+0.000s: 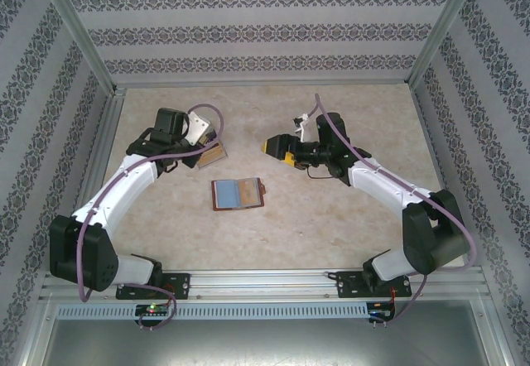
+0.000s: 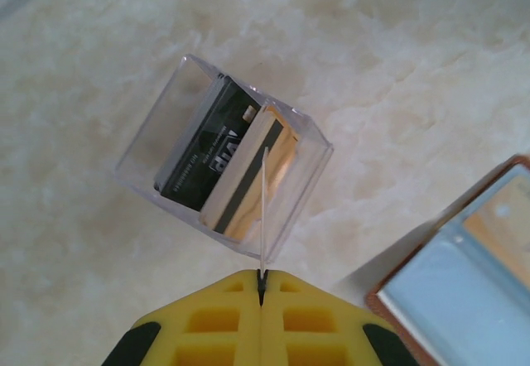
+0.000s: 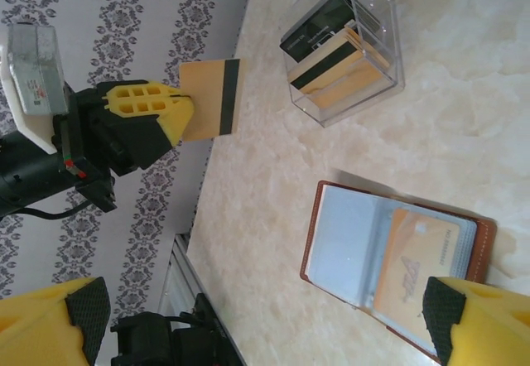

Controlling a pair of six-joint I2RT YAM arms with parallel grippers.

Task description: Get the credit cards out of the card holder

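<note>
Yellow, ribbed jaws of the left gripper [image 2: 262,279] press flat together on a thin gold card [image 3: 209,98] with a black stripe, held raised over the clear plastic box [image 2: 153,146] and apart from it. That hard-walled, square-cornered box stands left of the table's middle, with a black card and gold cards leaning inside. Near it, toward the near edge, the card holder [image 1: 225,193] lies open and flat about mid-table. It has a brown rim around blue-grey panels and an orange card [image 3: 418,262] in one sleeve. Smooth, marbled beige table [image 1: 348,233] lies bare toward the near and right edges. Beyond the holder's far right corner hovers the right gripper [image 1: 278,151], jaws spread wide and empty.
</note>
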